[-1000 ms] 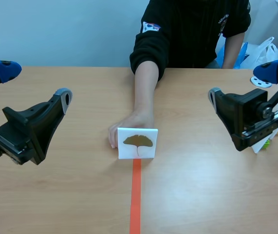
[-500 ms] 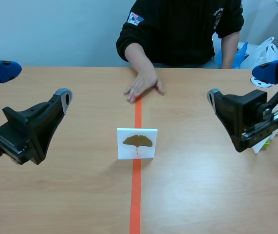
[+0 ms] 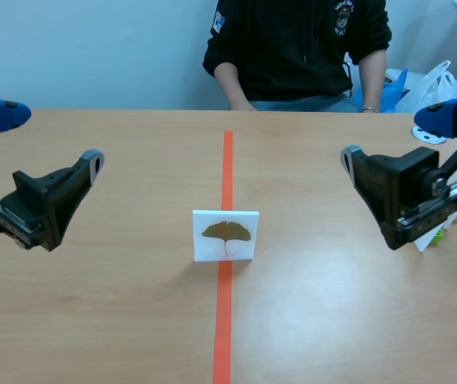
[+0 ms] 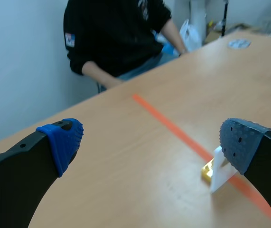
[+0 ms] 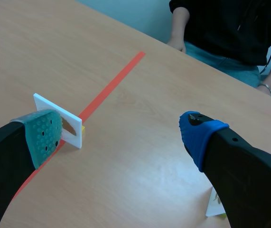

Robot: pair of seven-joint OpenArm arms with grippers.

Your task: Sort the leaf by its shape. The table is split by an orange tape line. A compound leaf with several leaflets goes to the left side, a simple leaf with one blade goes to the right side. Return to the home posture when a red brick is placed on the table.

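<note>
I have the white card point(image 3: 226, 236) standing upright in the middle of the surface point(image 3: 116, 304), right on the orange tape line point(image 3: 226, 164). Its printed face is turned toward my scene camera. The leaf point(image 3: 226, 230) on it is a single fan-shaped blade on a thin stalk, golden-brown, with no separate leaflets.

In the left wrist view the card point(image 4: 220, 168) shows edge-on and from behind, with a small yellow piece point(image 4: 207, 172) at its foot. It sits ahead of the left jaws, close to the grey-blue pad point(image 4: 242, 140). In the right wrist view the card point(image 5: 61, 121) stands ahead of the right jaws, partly hidden behind the green pad point(image 5: 40, 135).

The left arm point(image 3: 36, 204) is low on its own side, well apart from the card. Its jaws are spread wide with nothing between them. The right arm point(image 3: 404, 196) is on the opposite side, also well clear of the card. Its jaws gape the same way, holding nothing.

A person in a black top point(image 3: 300, 48) sits at the far edge of the surface, forearms close to the body. A white plastic bag point(image 3: 436, 80) lies behind them, off to the right
</note>
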